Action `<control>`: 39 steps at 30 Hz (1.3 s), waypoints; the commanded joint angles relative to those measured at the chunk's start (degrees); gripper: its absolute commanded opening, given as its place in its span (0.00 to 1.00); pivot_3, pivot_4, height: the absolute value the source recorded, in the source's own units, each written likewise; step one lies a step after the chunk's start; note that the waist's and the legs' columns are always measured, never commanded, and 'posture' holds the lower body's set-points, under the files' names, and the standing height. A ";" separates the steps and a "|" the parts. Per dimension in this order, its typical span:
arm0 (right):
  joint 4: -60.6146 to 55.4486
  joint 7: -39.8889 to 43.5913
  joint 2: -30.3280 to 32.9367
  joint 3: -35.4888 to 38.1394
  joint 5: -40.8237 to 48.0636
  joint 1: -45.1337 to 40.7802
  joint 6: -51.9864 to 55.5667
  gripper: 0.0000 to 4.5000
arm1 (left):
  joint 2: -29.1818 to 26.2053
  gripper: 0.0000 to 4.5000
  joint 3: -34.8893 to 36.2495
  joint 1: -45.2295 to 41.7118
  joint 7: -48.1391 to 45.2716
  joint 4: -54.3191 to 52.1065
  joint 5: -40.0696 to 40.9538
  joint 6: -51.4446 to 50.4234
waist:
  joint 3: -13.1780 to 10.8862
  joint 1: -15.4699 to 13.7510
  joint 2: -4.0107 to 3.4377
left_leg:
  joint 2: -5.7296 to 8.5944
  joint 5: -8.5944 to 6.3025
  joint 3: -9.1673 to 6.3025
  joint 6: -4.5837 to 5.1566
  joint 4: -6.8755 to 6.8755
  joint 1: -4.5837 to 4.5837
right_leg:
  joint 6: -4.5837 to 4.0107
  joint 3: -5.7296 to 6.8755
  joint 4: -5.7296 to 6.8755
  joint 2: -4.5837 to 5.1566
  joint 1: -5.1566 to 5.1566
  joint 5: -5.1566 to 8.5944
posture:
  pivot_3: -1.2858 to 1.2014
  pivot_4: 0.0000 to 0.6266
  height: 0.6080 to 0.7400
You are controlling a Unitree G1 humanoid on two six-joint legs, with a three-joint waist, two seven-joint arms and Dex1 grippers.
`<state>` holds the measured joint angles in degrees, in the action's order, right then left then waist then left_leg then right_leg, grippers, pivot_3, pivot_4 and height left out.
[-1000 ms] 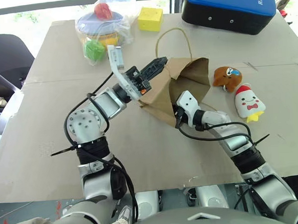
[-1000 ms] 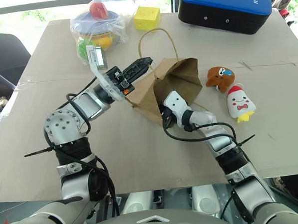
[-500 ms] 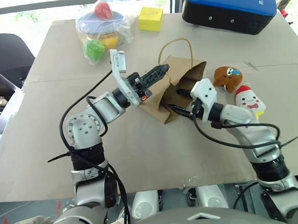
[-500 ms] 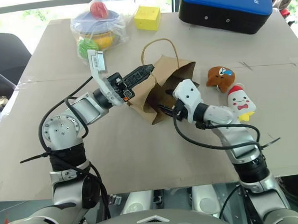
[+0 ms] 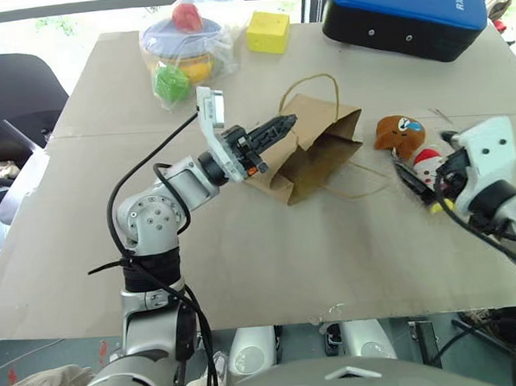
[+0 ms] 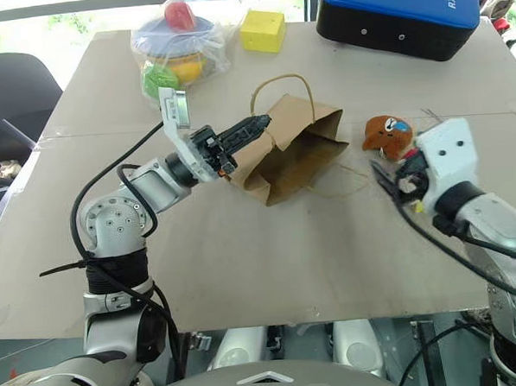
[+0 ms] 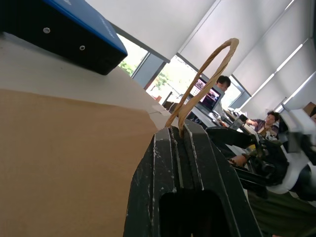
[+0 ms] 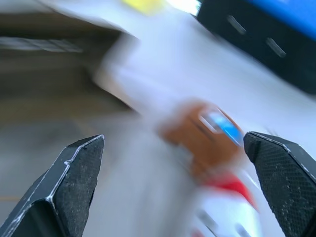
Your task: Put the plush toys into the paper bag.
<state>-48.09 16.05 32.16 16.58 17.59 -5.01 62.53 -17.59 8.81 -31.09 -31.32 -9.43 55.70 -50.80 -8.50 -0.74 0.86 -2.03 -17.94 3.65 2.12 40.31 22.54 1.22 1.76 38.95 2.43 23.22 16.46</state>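
At bag rim, left end effector pinches paper; right end effector wide over plush toys.

White capital letters reading "RIXIONG", as far as they can be made out, run along the top of the blue-and-black case at the far edge of the table. A small white emblem sits beside the lettering on the same blue lid, too small to read. No other text, number or label can be read anywhere else.
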 commanded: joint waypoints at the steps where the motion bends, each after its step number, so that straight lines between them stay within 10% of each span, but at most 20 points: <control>1: 6.86 -6.73 0.38 -1.60 -6.45 0.45 2.88 1.00 | 0.45 0.00 -0.55 -0.69 -1.33 -0.69 -1.08 2.36 | 0.00 0.01 0.00 | 0.00 0.00 0.00 0.00 0.00 0.00 | 0.00 0.00 0.00 0.00 0.00 0.00 | 0.52 0.24 0.95; 10: 13.58 -6.91 -4.05 -3.24 -6.05 1.41 6.20 0.87 | -0.20 0.00 -1.02 1.31 -2.31 -2.99 -2.92 4.31 | 0.02 -0.07 0.00 | -0.06 0.00 0.00 0.00 -0.01 -0.02 | -0.01 -0.10 -0.02 -0.15 0.00 0.01 | 0.52 0.24 0.95; 18: 8.74 -1.23 -3.29 2.25 -2.18 1.57 -0.98 0.01 | 0.15 0.00 -0.63 1.58 -2.11 -2.55 -2.33 4.05 | 0.02 -0.06 0.00 | 0.00 0.00 -0.03 0.01 0.00 0.03 | 0.00 -0.08 -0.04 -0.15 0.00 0.00 | 0.52 0.24 0.95; 24: 1.27 4.94 -7.76 5.01 12.80 -6.16 1.79 0.01 | 1.19 0.00 0.10 0.67 -1.31 -1.75 -1.31 3.52 | 0.01 0.50 -0.01 | -0.07 0.00 -0.12 0.00 -0.01 -0.03 | -0.01 -0.16 0.01 -0.23 0.01 0.00 | 0.52 0.24 0.95; 39: 21.63 7.77 -8.08 -28.71 6.99 -23.00 -3.26 0.01 | 3.20 0.00 2.88 -2.28 4.47 -2.89 6.64 -0.87 | 0.00 0.28 0.00 | 0.00 0.00 -0.18 0.01 -0.01 0.11 | -0.01 -0.07 -0.04 -0.15 0.10 0.00 | 0.52 0.24 0.95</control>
<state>-28.00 22.30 23.63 -10.53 26.46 -25.87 62.69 -14.36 11.71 -33.58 -26.99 -9.60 60.92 -51.55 -8.49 -0.45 0.85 -2.03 -17.94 3.48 2.13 40.30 22.65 1.20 1.68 38.92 2.27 23.34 16.46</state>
